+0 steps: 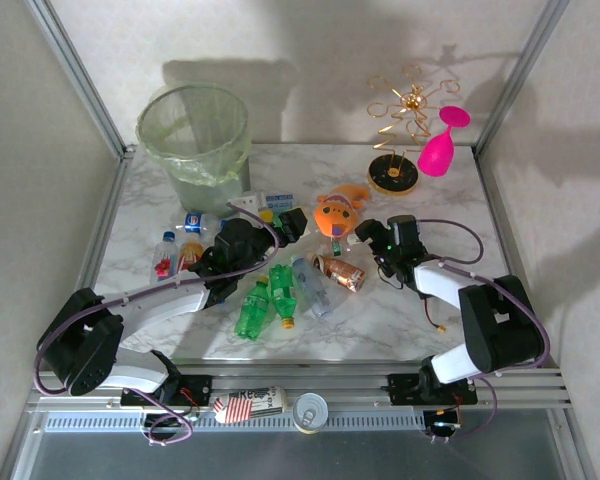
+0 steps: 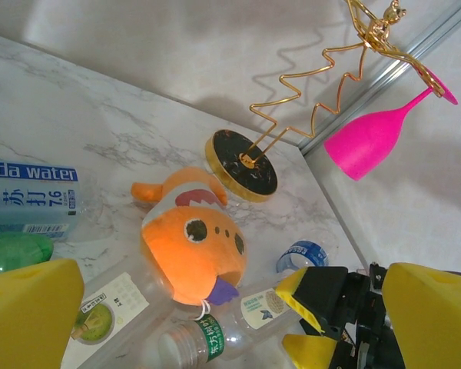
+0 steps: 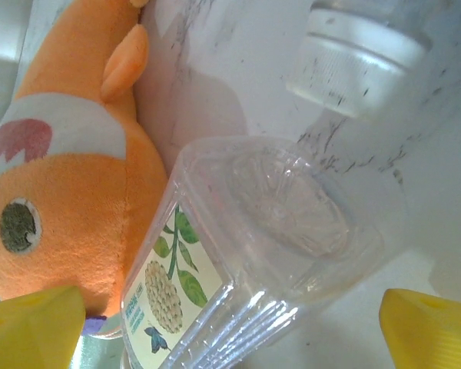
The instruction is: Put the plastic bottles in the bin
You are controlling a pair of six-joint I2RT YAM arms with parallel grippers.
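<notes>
- Top external view: the left gripper point(image 1: 288, 224) and the right gripper point(image 1: 372, 238) are both hanging released, one on either side of the orange fish toy point(image 1: 338, 212). Most of the plastic bottles point(image 1: 280, 292) are lying on the arms' side of the fish. The bin point(image 1: 194, 165) is standing well apart from the fish, to its left. With both arms crowding the fish, I judge only one should be going in.
- Left wrist view: the left gripper point(image 2: 227, 307) is spreading its fingers point(image 2: 27, 315) wide with nothing between them above the fish toy point(image 2: 192, 242). A tea-label bottle point(image 2: 115, 307) is lying against the fish's underside. The right gripper point(image 2: 311, 319) is sitting just beside the fish, its jaws apart. The left arm is probably better waiting.
- Right wrist view: the right gripper's pads point(image 3: 430, 327) are straddling a clear square bottle point(image 3: 253, 246) without touching it. The bottle is leaning against the fish toy point(image 3: 61, 177). Closing across the flat sides, mid-body, looks best, with the fish-side pad kept off the plush. The thin wall is likely to buckle, so a gentle squeeze is wiser.
</notes>
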